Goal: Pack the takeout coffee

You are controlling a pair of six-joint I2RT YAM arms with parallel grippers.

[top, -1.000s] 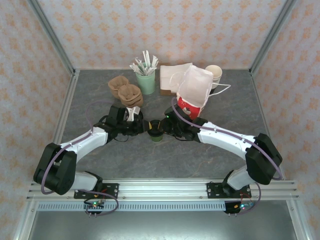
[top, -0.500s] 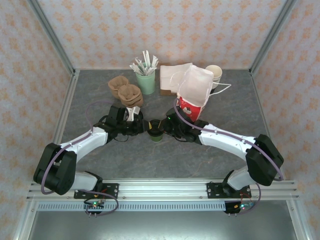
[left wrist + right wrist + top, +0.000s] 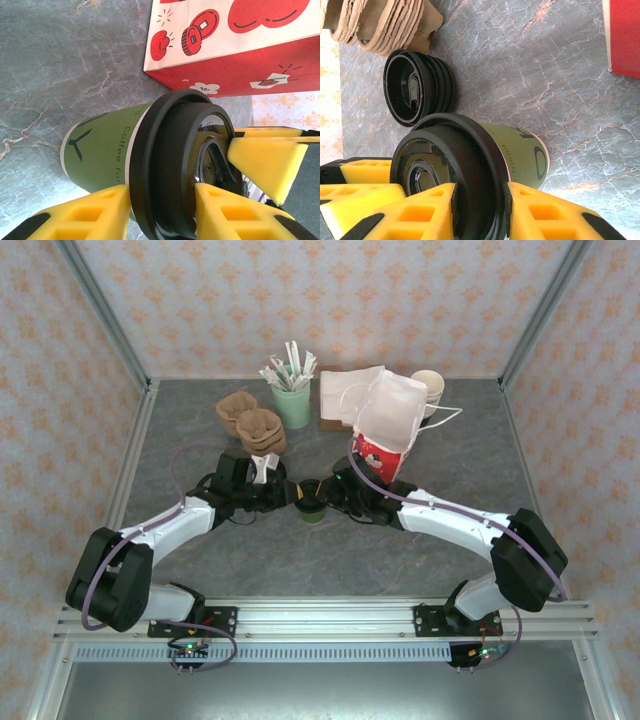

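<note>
The takeout coffee (image 3: 311,502), an olive-green paper cup with a black lid, stands upright at the table's middle. My left gripper (image 3: 294,496) comes at it from the left and my right gripper (image 3: 328,498) from the right. In the left wrist view the yellow fingers (image 3: 107,210) of the left gripper (image 3: 162,205) clamp the lid of the cup (image 3: 110,150), one under the rim and one on top. In the right wrist view the right gripper (image 3: 480,210) holds the lid of the cup (image 3: 520,150) the same way.
A red-and-white paper bag (image 3: 390,430) stands open just behind the cup, also seen close by (image 3: 225,50). A stack of loose black lids (image 3: 415,92) and brown cardboard carriers (image 3: 250,420) lie behind the left gripper. A green holder with stirrers (image 3: 292,400), napkins (image 3: 345,390) and lidless cups (image 3: 430,390) line the back.
The right gripper has hardly moved. The left arm and the cup have hardly moved.
</note>
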